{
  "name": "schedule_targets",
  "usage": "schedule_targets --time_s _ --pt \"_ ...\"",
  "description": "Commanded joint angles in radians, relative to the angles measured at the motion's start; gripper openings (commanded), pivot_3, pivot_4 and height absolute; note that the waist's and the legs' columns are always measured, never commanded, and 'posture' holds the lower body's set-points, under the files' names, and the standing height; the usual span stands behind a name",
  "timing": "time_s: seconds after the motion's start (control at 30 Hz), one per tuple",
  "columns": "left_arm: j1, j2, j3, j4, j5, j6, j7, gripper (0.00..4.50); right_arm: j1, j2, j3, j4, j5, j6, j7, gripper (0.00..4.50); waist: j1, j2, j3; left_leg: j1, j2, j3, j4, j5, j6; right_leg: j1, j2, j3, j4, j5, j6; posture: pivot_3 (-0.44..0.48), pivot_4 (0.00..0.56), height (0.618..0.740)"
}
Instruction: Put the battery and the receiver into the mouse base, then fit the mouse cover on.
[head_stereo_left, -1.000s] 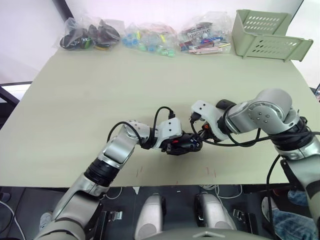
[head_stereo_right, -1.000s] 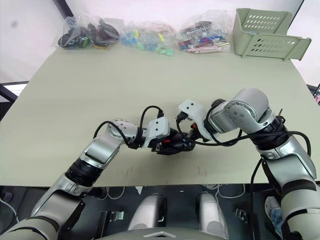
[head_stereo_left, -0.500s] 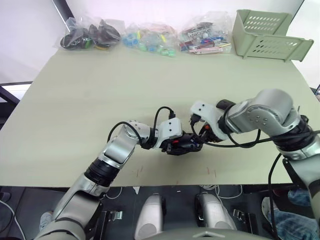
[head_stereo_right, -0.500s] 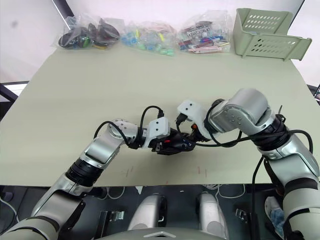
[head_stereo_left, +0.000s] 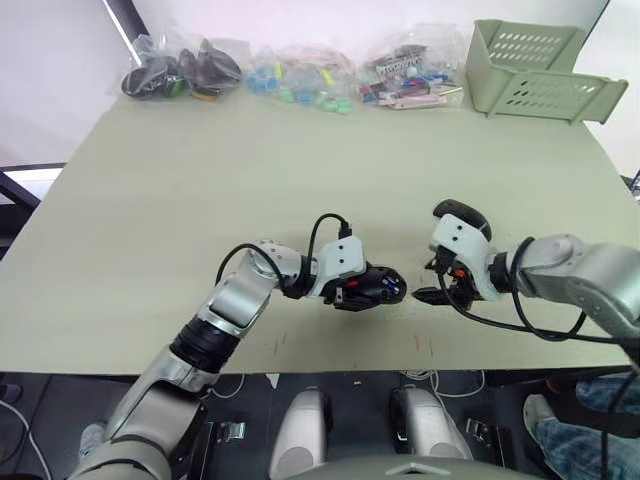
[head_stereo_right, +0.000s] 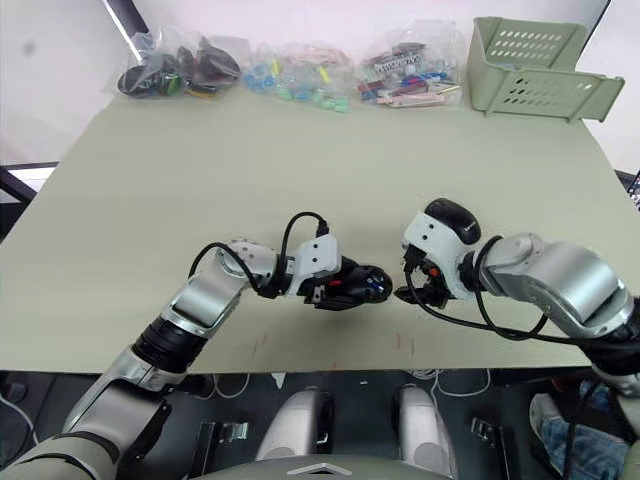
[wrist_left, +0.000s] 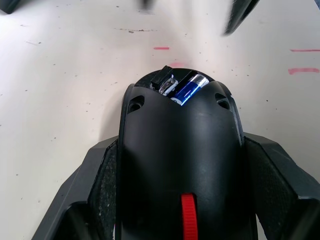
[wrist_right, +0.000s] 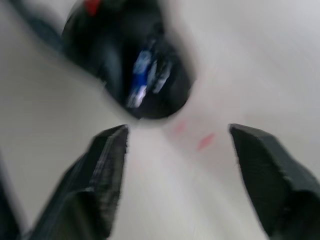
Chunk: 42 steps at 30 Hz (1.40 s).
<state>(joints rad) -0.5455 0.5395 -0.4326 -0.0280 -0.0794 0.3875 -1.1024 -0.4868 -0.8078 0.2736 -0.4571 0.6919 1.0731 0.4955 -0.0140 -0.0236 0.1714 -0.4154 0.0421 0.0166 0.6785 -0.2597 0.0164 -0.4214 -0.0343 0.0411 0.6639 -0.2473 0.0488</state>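
My left gripper (head_stereo_left: 368, 289) is shut on the mouse base (wrist_left: 180, 150), a black oval body with a red patch, its fingers (wrist_left: 100, 185) pressing both sides. The blue battery (wrist_left: 190, 89) lies in the recess at the base's far end. A small dark-and-silver piece, apparently the receiver (wrist_left: 166, 83), sits right beside it. My right gripper (head_stereo_left: 432, 291) hovers just to the right of the base, apart from it. It is open, with its fingers (wrist_right: 107, 165) spread wide and nothing between them. The mouse cover lies on the table just beyond my right gripper, partly hidden by it.
Several clear bags of small parts (head_stereo_left: 300, 80) lie along the table's back edge. A pale green basket (head_stereo_left: 535, 70) stands at the back right. Small red marks (head_stereo_left: 420, 342) dot the table near its front edge.
My right gripper has opened and drawn back to the right, away from the mouse base where it was shut against the far end. The left arm has stayed still.
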Motion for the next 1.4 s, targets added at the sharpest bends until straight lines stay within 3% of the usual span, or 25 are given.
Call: schedule_targets --time_s 0.03,0.13,0.27,0.37,0.77,1.07,1.4 --pt "0.004 0.015 0.003 0.016 0.025 0.003 0.007 2.93 0.094 0.082 -0.109 0.001 -0.052 -0.169 -0.019 4.04 -0.002 0.001 0.0 0.0 0.0 0.0 0.0 0.0 0.0 0.001 0.0 0.0 0.0 0.0 0.0 0.0 0.15 0.74" --pt "0.003 0.015 0.002 0.019 0.027 0.001 0.006 2.93 0.166 0.103 -0.068 -0.013 -0.138 -0.278 0.007 3.17 0.0 0.001 0.0 0.0 0.0 0.0 0.0 0.0 0.0 0.0 0.0 0.0 0.0 0.0 0.0 0.0 0.15 0.74" --pt "0.001 0.018 0.002 0.022 0.029 -0.002 0.004 2.93 0.21 0.165 -0.073 -0.014 -0.159 -0.334 0.017 1.18 -0.002 0.001 0.0 0.001 0.0 0.0 0.0 0.0 0.0 0.001 0.0 0.0 0.0 0.0 0.0 0.0 0.15 0.74" --pt "0.001 0.02 0.003 0.023 0.028 -0.002 0.003 2.93 0.222 0.187 -0.074 -0.017 -0.178 -0.349 0.034 0.16 -0.002 0.001 0.0 0.001 0.0 -0.001 0.0 0.0 0.0 0.001 0.001 0.0 0.0 0.0 0.0 0.0 0.15 0.74" --pt "0.003 0.02 0.003 0.015 0.028 0.005 0.004 2.93 0.231 0.254 -0.048 -0.022 -0.208 -0.354 0.06 0.16 -0.001 0.001 0.0 0.001 0.0 -0.001 0.0 0.0 0.0 0.001 0.001 0.0 0.0 0.0 0.0 0.0 0.15 0.74" --pt "0.004 0.018 0.001 0.011 0.026 0.014 0.006 2.93 0.298 0.251 0.038 0.109 -0.342 -0.406 0.087 0.16 -0.002 0.001 0.0 0.003 0.0 -0.001 0.0 0.0 0.0 0.003 0.001 0.0 0.0 0.0 0.0 0.0 0.15 0.74" --pt "-0.001 0.011 -0.004 0.026 0.03 0.007 0.006 2.93 0.342 0.272 -0.029 0.185 -0.322 -0.371 0.106 0.16 -0.002 0.0 -0.001 0.012 0.0 0.0 0.0 0.0 0.0 0.011 0.001 0.001 0.0 0.0 0.0 0.0 0.15 0.74"
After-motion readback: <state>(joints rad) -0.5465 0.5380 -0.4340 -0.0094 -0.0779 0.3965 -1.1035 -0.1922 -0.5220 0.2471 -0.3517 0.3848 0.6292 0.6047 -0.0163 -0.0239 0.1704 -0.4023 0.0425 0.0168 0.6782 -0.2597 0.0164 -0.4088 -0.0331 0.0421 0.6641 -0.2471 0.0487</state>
